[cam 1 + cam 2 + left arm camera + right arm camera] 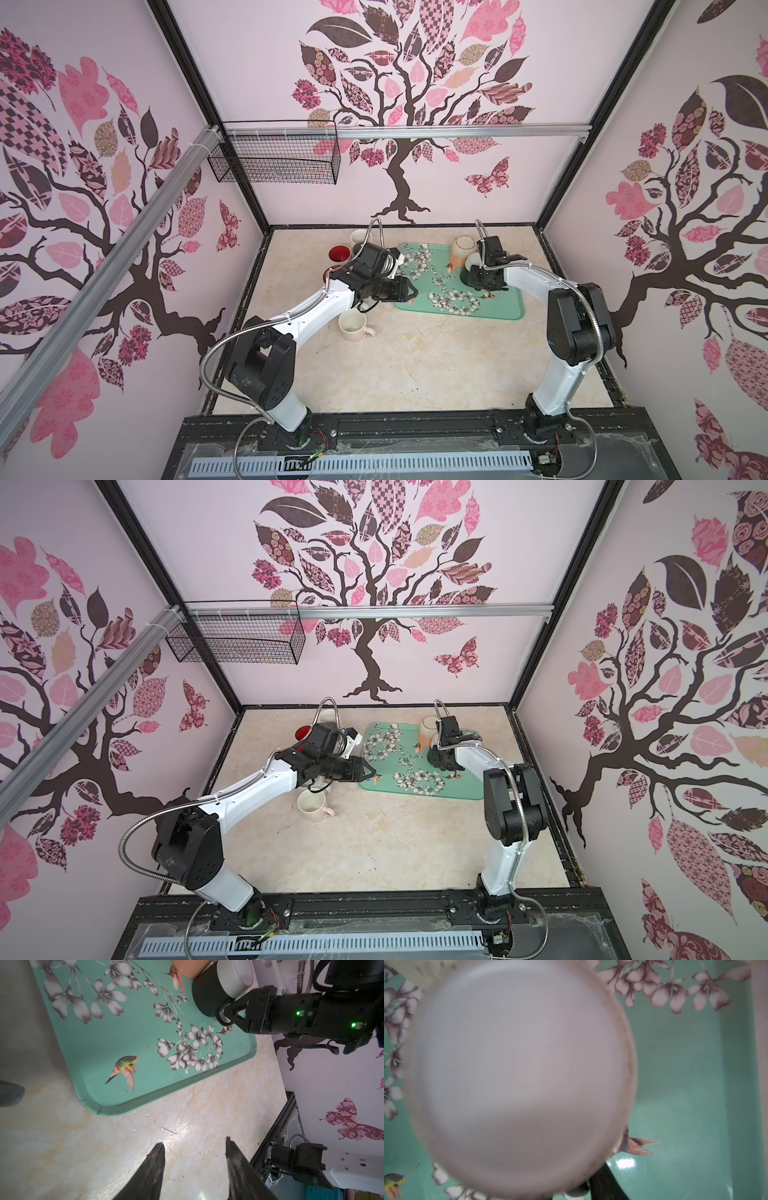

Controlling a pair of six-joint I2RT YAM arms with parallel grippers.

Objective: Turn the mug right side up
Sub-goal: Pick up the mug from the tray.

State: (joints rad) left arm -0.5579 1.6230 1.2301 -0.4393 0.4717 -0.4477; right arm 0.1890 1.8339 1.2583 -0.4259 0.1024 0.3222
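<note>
A black-and-white mug stands upside down on the green floral tray, black rim down and pale base up. That base fills the right wrist view. My right gripper reaches in low from the side and is closing on the mug's dark handle loop. Only one of its fingers shows in its own wrist view, beside the handle. My left gripper is open and holds nothing, over bare table near the tray's near-left corner.
A peach and cream cup stands upside down on the tray just behind the mug. On the table left of the tray are an upright pink mug, a red bowl and a white cup. A wire basket hangs on the back rail.
</note>
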